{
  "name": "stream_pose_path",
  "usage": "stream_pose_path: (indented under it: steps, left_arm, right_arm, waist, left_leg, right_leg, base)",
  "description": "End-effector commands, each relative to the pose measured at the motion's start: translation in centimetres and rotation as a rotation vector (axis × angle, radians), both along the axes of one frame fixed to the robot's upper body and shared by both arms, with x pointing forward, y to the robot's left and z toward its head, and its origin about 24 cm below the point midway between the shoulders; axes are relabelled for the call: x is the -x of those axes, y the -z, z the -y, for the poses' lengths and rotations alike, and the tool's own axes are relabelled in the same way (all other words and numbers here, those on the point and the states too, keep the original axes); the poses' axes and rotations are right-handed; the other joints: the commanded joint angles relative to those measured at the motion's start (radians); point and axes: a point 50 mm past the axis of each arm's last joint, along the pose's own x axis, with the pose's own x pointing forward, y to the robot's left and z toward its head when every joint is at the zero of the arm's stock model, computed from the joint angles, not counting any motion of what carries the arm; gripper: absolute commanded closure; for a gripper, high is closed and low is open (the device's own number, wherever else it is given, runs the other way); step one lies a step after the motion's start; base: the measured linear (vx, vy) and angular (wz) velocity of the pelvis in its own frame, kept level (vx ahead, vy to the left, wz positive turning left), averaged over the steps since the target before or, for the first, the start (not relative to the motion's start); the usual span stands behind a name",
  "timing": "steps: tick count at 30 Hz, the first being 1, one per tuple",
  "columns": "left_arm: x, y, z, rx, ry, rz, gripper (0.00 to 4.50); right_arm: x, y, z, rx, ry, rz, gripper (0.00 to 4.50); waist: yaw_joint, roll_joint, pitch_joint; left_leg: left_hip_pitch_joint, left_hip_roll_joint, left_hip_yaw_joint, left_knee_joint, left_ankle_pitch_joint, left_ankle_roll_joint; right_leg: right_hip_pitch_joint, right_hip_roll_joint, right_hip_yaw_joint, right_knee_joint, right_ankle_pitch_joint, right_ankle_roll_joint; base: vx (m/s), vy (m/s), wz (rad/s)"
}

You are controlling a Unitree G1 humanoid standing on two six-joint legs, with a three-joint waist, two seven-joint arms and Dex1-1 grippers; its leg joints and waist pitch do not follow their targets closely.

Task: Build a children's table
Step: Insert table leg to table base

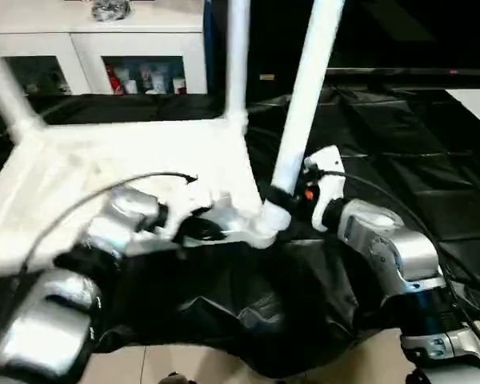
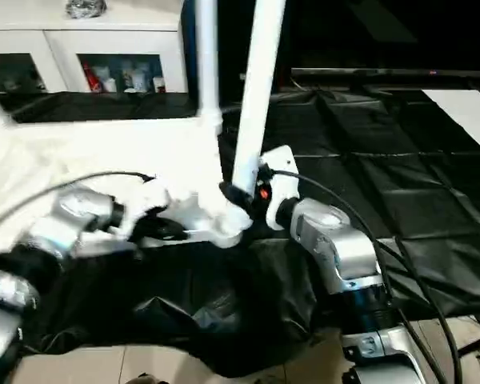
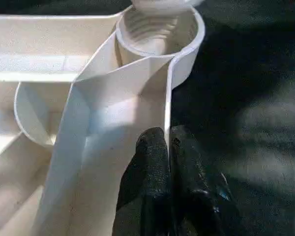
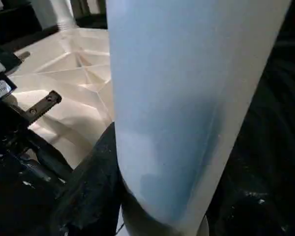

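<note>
Apparently 2 legs stand socketed; the right end effector (image 1: 282, 200) holds the near leg (image 1: 304, 104), left end effector (image 3: 168, 147) pinching the tabletop (image 1: 104, 172) rim.

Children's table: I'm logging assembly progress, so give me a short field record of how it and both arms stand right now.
tabletop: upside down on the black cloth, ribbed underside up
legs standing in sockets: two, far left and far right
near corner socket: third leg at its mouth, leaning
right gripper: jaws clamped on that leg's lower end
left gripper: jaws shut on the tabletop's rim wall by that socket
background: white cabinet
</note>
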Motion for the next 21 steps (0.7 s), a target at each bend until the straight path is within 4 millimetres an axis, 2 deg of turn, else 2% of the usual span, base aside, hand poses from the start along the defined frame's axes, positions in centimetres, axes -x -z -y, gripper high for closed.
stream_pose_path:
  steps: [1, 2, 5, 6, 7, 9, 12, 21]
  left_arm:
    - [0.5, 0.4, -0.1, -0.008, -0.043, -0.010, 4.50]
    - [0.8, 0.6, 0.0, -0.020, -0.050, -0.003, 4.50]
    - [1.6, 0.8, 0.2, -0.051, -0.064, 0.006, 4.50]
    - [1.8, 0.9, 0.3, -0.055, -0.064, 0.010, 4.50]
    - [2.1, 0.8, 0.5, -0.060, -0.069, 0.015, 4.50]
    - [2.3, 0.8, 0.7, -0.059, -0.069, 0.014, 4.50]
    - [2.5, 0.7, 1.1, -0.059, -0.078, 0.013, 4.50]
    - [2.6, 0.2, 1.2, -0.049, -0.082, 0.027, 4.50]
  right_arm:
    - [-0.2, -0.2, -0.1, 0.006, -0.014, 0.001, 2.62]
    - [-0.3, -0.2, -0.2, 0.003, -0.021, 0.000, 2.62]
    - [-0.3, 0.0, -0.4, 0.006, -0.052, 0.007, 2.62]
    - [-0.4, 0.0, -0.4, 0.005, -0.059, 0.010, 2.62]
    - [-0.5, -0.1, -0.7, -0.009, -0.073, 0.022, 2.62]
    - [-0.6, -0.1, -0.8, -0.021, -0.076, 0.023, 2.62]
    - [-0.9, 0.3, -1.0, -0.024, -0.085, 0.010, 2.62]
    - [-1.4, 1.5, -0.7, 0.048, -0.108, -0.080, 2.62]
  waist:
    - [0.006, 0.004, -0.073]
    - [0.005, 0.002, -0.072]
    - [0.003, 0.004, -0.072]
    - [0.001, 0.002, -0.070]
    - [-0.001, 0.004, -0.069]
    - [0.000, 0.000, -0.069]
    - [-0.001, 0.001, -0.070]
    - [-0.009, -0.002, -0.068]
  left_leg:
    - [0.010, 0.012, -0.003, -0.070, -0.277, -0.012]
    - [0.010, 0.010, -0.002, -0.070, -0.277, -0.011]
    - [0.013, 0.017, -0.006, -0.072, -0.293, -0.016]
    - [0.014, 0.015, -0.006, -0.072, -0.299, -0.013]
    - [0.013, 0.014, -0.004, -0.072, -0.299, -0.010]
    - [0.013, 0.012, -0.003, -0.072, -0.300, -0.009]
    - [0.011, 0.012, -0.004, -0.072, -0.293, -0.008]
    - [0.011, 0.008, -0.005, -0.071, -0.309, -0.002]
  right_leg:
    - [0.051, -0.070, 0.041, -0.082, -0.351, -0.173]
    - [0.049, -0.067, 0.041, -0.085, -0.359, -0.167]
    - [0.048, -0.070, 0.040, -0.080, -0.367, -0.165]
    - [0.046, -0.068, 0.039, -0.084, -0.385, -0.160]
    - [0.044, -0.067, 0.040, -0.088, -0.394, -0.156]
    - [0.043, -0.066, 0.040, -0.090, -0.398, -0.151]
    - [0.044, -0.065, 0.040, -0.086, -0.381, -0.156]
    - [0.042, -0.063, 0.037, -0.091, -0.424, -0.143]
  base:
    - [0.000, 0.000, 0.00]
    - [0.000, 0.000, 0.00]
    - [0.000, 0.000, 0.00]
    - [0.000, 0.000, 0.00]
    - [0.000, 0.000, 0.00]
    - [0.000, 0.000, 0.00]
    - [0.000, 0.000, 0.00]
    - [0.000, 0.000, 0.00]
